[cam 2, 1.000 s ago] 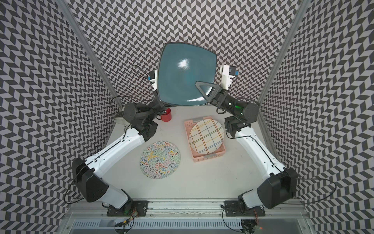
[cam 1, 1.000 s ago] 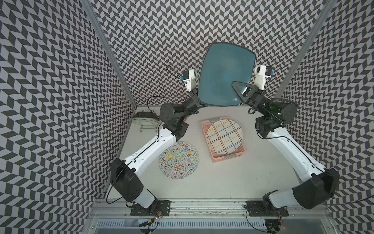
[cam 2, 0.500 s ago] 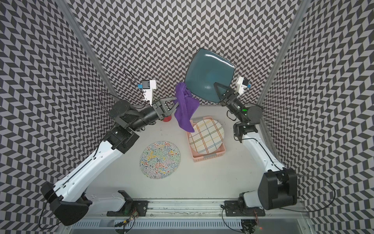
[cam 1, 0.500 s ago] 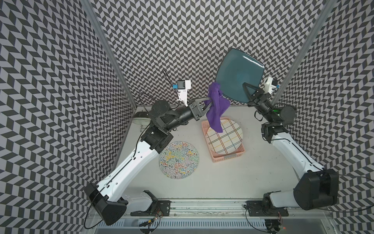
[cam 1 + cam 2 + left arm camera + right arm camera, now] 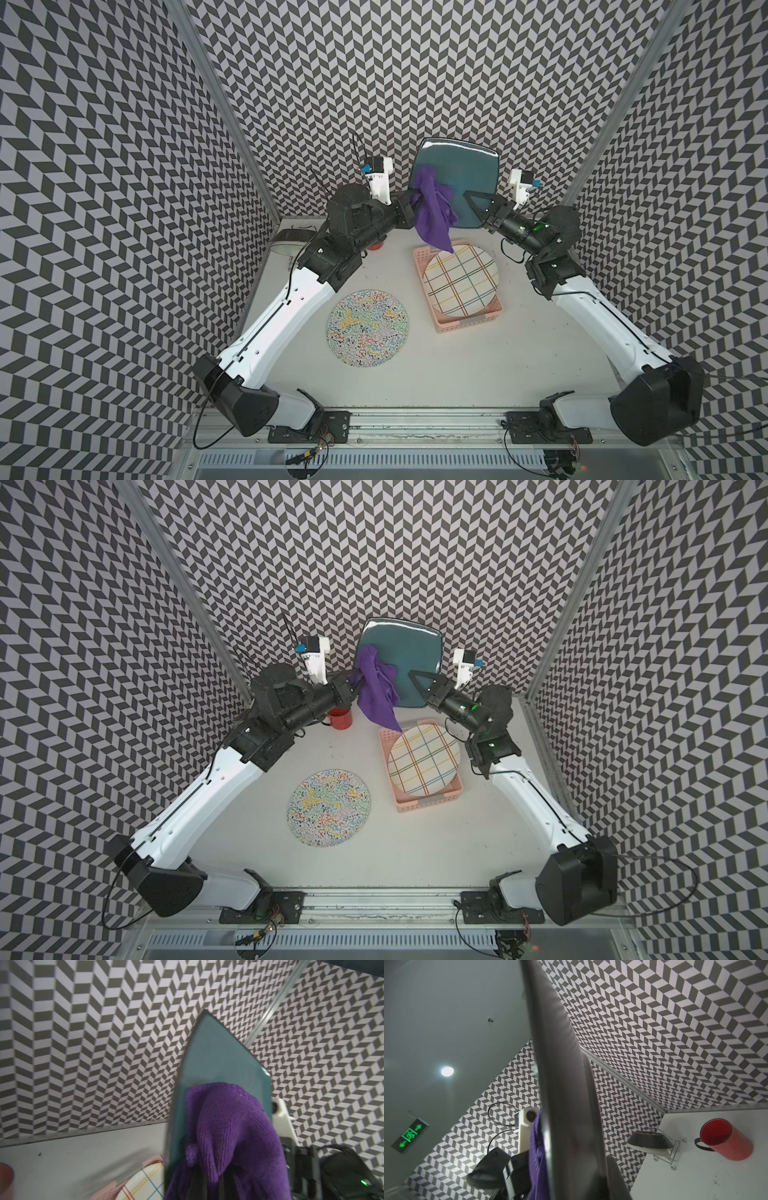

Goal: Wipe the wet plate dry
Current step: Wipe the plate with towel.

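Note:
A teal square plate [image 5: 461,166] [image 5: 403,646] stands upright in the air at the back, its face towards both top views. My right gripper [image 5: 478,208] [image 5: 419,685] is shut on its right edge, low down. My left gripper [image 5: 415,199] [image 5: 353,683] is shut on a purple cloth [image 5: 432,212] [image 5: 376,692], which lies against the plate's lower left face and hangs down below it. The left wrist view shows the cloth [image 5: 232,1126] bunched on the plate [image 5: 209,1059], hiding my fingers. In the right wrist view the plate [image 5: 566,1105] is edge-on with the cloth [image 5: 535,1147] behind it.
A pink basket [image 5: 469,324] under the cloth holds a checked plate [image 5: 461,272]. A squiggle-patterned plate [image 5: 368,328] lies flat mid-table. A red mug [image 5: 340,719] [image 5: 724,1140] and a bowl on a wire rack [image 5: 286,243] [image 5: 650,1140] stand at the back left.
The right arm swung the plate to the right and back towards the middle. The left gripper brought the cloth from beside the plate onto its lower left face.

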Available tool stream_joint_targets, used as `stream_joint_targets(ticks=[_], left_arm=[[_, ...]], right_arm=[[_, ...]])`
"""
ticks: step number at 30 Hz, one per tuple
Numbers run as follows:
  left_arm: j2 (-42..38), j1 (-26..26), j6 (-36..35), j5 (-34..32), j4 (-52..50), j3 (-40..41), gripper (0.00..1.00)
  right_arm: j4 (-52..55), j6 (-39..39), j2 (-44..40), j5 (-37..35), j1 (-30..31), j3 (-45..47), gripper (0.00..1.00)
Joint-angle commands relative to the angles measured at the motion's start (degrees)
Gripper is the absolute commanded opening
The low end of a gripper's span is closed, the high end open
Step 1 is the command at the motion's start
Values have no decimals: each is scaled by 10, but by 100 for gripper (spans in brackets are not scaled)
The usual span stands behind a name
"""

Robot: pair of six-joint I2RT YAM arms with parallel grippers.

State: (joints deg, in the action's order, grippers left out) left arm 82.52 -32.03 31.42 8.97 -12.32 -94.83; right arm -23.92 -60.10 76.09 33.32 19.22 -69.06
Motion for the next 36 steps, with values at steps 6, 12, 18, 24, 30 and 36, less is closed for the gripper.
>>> stream_joint_targets(ticks=[6,12,18,24,30,36], left_arm=[[111,-78,-191,-67,-173,-207,0],[157,-131,-220,-137,-242,-250,0],[118,-90,-180,-200,-264,-197,0],[149,-72,-183,-219,-286,-262,0],[202,-75,-198,-212,-279,-349,0],[139,-61,-136,-83,-176,-249,0]], right_arm=[[-54,116,-67,26,84,-21,0],[-159,-41,-54,-6,2,-9,0],[-150,-18,-69,47,8,9,0],[-138,25,-57,80,63,-32,0],[-35,119,-62,98,72,-57,0],[-151,-46,-68,76,-33,-32,0]])
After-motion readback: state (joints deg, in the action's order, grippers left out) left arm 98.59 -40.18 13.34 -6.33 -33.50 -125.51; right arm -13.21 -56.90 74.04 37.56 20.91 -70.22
